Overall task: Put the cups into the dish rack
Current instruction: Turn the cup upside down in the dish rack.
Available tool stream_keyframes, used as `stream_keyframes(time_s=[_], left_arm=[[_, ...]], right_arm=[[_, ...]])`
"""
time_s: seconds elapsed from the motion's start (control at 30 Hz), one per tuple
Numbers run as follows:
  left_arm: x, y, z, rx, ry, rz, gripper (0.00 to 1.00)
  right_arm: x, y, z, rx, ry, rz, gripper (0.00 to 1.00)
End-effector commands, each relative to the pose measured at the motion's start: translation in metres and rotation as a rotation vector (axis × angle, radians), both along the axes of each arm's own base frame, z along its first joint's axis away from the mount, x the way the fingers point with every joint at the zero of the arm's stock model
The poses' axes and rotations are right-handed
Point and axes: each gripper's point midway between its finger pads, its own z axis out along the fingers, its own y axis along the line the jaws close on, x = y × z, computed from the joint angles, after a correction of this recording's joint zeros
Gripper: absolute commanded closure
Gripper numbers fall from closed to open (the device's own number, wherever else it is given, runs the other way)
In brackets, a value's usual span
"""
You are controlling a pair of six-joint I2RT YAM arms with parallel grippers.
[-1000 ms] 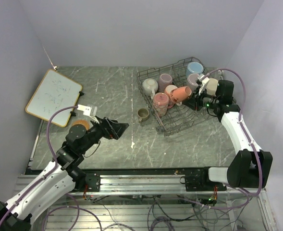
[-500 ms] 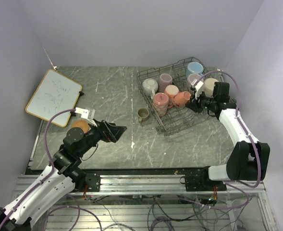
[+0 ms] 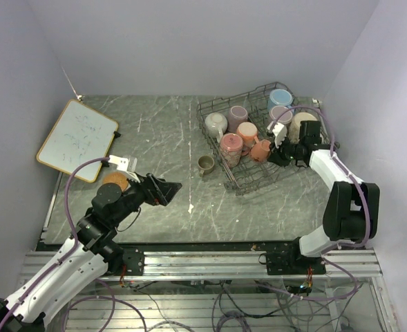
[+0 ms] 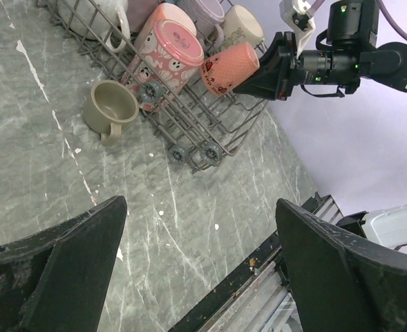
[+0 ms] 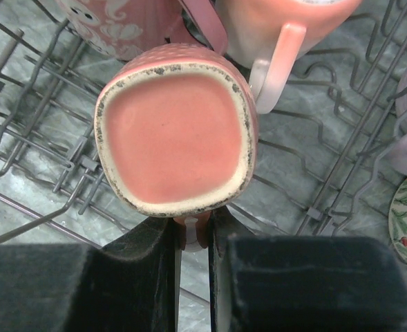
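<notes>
right wrist, right end effector [image 5: 194, 234] pinching peach mug [image 5: 175, 131] by handle, left end effector [image 4: 200, 270] wide open

The worktop [image 3: 162, 138] was a grey-green marbled slab. Directly on it lay a wood-framed whiteboard [image 3: 77, 140] at far left, a round cork coaster [image 3: 115, 181] near it, a wire dish rack [image 3: 248, 181] at right, and a small olive mug [image 3: 205, 164] upright just beside the rack.
</notes>
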Motion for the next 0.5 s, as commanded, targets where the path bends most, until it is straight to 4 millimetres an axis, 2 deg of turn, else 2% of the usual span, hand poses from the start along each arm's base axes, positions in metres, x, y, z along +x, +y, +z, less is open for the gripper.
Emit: stream_keyframes(time_s=[0.0,0.47], left_arm=[[0.002,0.002,-0.003,0.001,0.015,0.016,0.01],[0.002,0.003,-0.006,0.005,0.023,0.021,0.01]], right_arm=[[0.017,-0.003,0.006,-0.036,-0.044,0.012,1.00],[0.023,0.012,-0.022,-0.144,0.009,0.032,1.00]])
